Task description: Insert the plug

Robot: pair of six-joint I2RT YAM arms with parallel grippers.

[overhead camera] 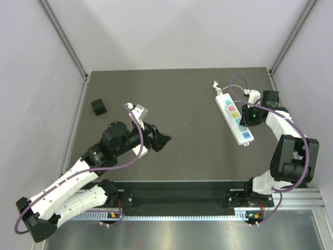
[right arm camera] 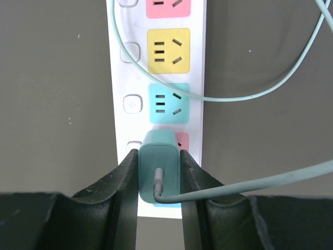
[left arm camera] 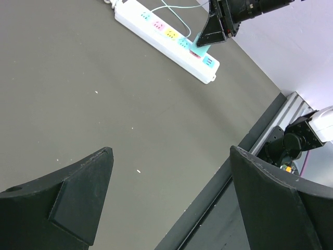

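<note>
A white power strip [overhead camera: 232, 115] with coloured sockets lies at the table's right side, also seen in the right wrist view [right arm camera: 117, 73] and the left wrist view [left arm camera: 151, 32]. My right gripper [right arm camera: 159, 156] is shut on a teal plug [right arm camera: 159, 169], its fingers pressed against both sides. The plug stands over the pink socket [right arm camera: 182, 140] near the strip's end; its prongs are hidden. A teal cable [right arm camera: 250, 185] trails from it to the right. My left gripper [overhead camera: 164, 139] hovers open over the middle of the table, its fingers [left arm camera: 86, 182] wide apart with nothing between them.
A small black cube [overhead camera: 98, 107] sits at the far left of the table. The strip's own white cord end [overhead camera: 216, 85] lies beyond it at the back. A metal rail [overhead camera: 218, 211] runs along the near edge; grey walls close in on both sides.
</note>
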